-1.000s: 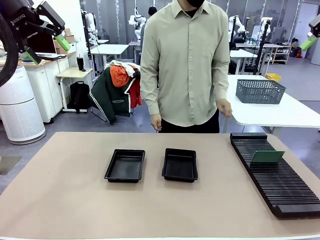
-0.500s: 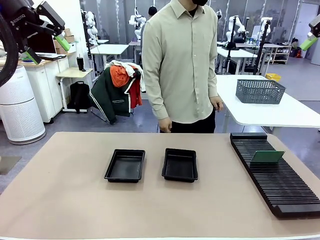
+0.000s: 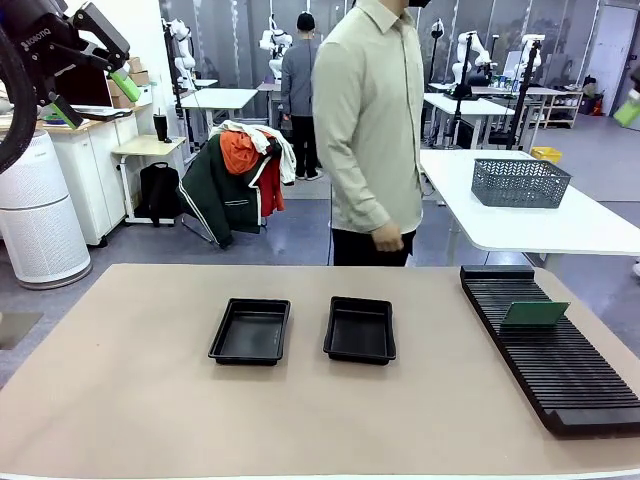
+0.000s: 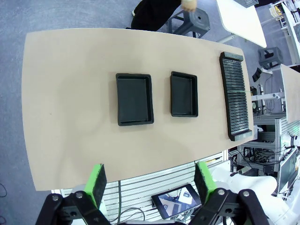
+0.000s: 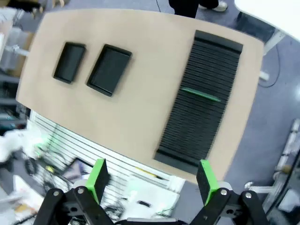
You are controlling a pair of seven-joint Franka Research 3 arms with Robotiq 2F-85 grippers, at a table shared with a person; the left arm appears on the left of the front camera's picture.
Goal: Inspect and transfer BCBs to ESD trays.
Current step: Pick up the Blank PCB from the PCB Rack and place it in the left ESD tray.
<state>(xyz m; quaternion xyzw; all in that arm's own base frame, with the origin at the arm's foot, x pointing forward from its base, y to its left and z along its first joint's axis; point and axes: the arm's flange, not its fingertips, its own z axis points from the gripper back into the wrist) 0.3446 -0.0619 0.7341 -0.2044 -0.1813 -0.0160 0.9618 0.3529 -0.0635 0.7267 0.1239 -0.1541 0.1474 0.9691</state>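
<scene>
Two empty black ESD trays (image 3: 250,331) (image 3: 360,329) lie side by side mid-table. One green BCB (image 3: 535,313) stands upright in a slot of the long black ribbed rack (image 3: 550,370) at the right. My left gripper (image 3: 95,100) hangs open high at the upper left, far above the table. From above, its view has both trays (image 4: 135,99) (image 4: 183,93) beyond the open left gripper (image 4: 151,185). A green fingertip (image 3: 630,110) of my right gripper shows at the top right edge. The right gripper (image 5: 152,180) is open, high over the rack (image 5: 204,101) and the BCB (image 5: 200,95).
A person (image 3: 375,130) in a pale shirt stands at the far side of the table, turned sideways. Behind at the right, a grey mesh basket (image 3: 520,182) sits on a white table (image 3: 560,230). Bare tan tabletop (image 3: 130,400) surrounds the trays.
The person has turned and stepped toward picture right. The right gripper's green fingertip has shifted slightly down and right at the top edge. The left gripper has held still.
</scene>
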